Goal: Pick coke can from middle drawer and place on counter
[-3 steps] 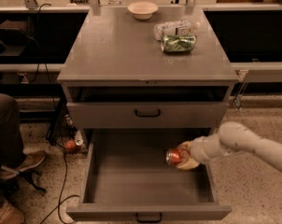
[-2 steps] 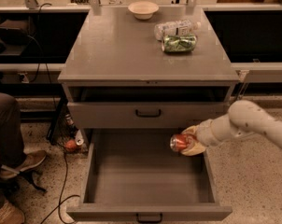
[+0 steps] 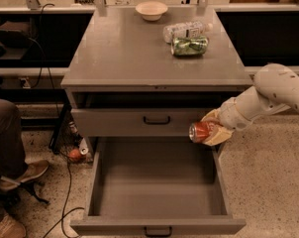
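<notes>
The coke can (image 3: 201, 131), red with silver ends, lies on its side in my gripper (image 3: 212, 130), which is shut on it. I hold it in the air above the right rear of the open middle drawer (image 3: 154, 182), level with the closed drawer front above. The drawer tray is pulled out and has nothing in it. The counter (image 3: 124, 48) is the broad grey top of the cabinet, above and to the left of the can. My white arm (image 3: 268, 95) comes in from the right.
On the counter's back right lie a green can (image 3: 189, 46) and a clear plastic bottle (image 3: 185, 30); a beige bowl (image 3: 151, 10) stands at the back. A seated person's leg and shoes (image 3: 13, 167) and cables (image 3: 65, 182) are at the left on the floor.
My gripper has lifted the coke can up and out of the drawer, rising and shifting slightly right to the height of the upper drawer front.
</notes>
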### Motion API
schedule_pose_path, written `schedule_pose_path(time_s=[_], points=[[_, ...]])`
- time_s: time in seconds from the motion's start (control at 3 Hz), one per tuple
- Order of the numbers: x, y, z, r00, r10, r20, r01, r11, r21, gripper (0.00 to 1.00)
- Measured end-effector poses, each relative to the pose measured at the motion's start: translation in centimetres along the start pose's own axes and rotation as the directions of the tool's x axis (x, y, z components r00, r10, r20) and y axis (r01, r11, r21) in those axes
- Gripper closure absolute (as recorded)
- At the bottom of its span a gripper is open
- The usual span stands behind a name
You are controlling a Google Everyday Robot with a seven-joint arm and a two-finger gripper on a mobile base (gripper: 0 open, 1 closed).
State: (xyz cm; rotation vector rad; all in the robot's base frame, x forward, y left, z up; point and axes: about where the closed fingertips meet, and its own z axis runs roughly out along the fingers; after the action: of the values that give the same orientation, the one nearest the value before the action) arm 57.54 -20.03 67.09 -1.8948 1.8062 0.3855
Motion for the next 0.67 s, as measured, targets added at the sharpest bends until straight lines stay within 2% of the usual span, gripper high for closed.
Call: schedule_pose_path(time_s=[0.33,0.67], points=[[0.0,0.0,0.0,1.0,0.0,0.0,0.0,1.0,0.0,1.0],[-0.3,0.0,-1.7,1.0,-0.017,0.017,0.016,0.9996,0.025,1.0]])
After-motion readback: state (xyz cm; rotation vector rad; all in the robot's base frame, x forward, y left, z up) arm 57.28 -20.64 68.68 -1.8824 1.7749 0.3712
